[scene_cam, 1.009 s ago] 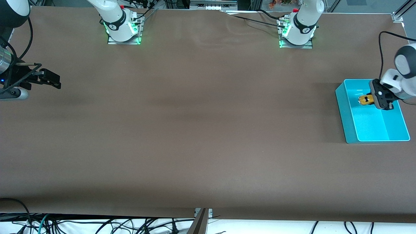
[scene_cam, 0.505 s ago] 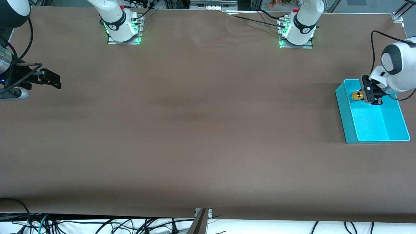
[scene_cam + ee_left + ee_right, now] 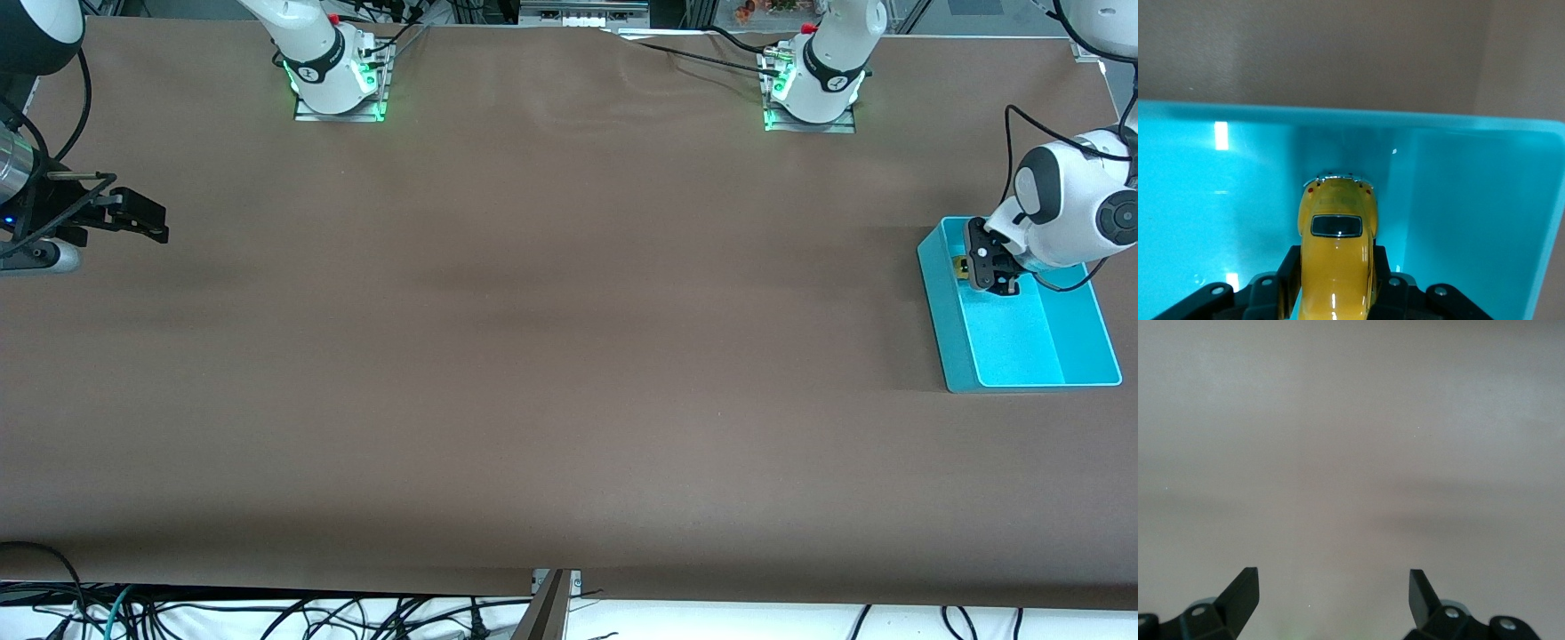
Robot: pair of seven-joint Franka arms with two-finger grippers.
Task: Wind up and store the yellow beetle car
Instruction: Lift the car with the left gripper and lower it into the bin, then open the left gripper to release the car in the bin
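While we list one yellow beetle car (image 3: 1337, 260), we find it clamped in the left gripper (image 3: 989, 265), low inside the teal bin (image 3: 944, 311). We note the right gripper (image 3: 133, 216) waiting, fingers wide, over the table (image 3: 551, 356).

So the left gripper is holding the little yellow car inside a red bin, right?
Not quite: the bin is teal, not red, as the left wrist view shows. The rest holds: the left gripper is shut on the yellow car inside it.
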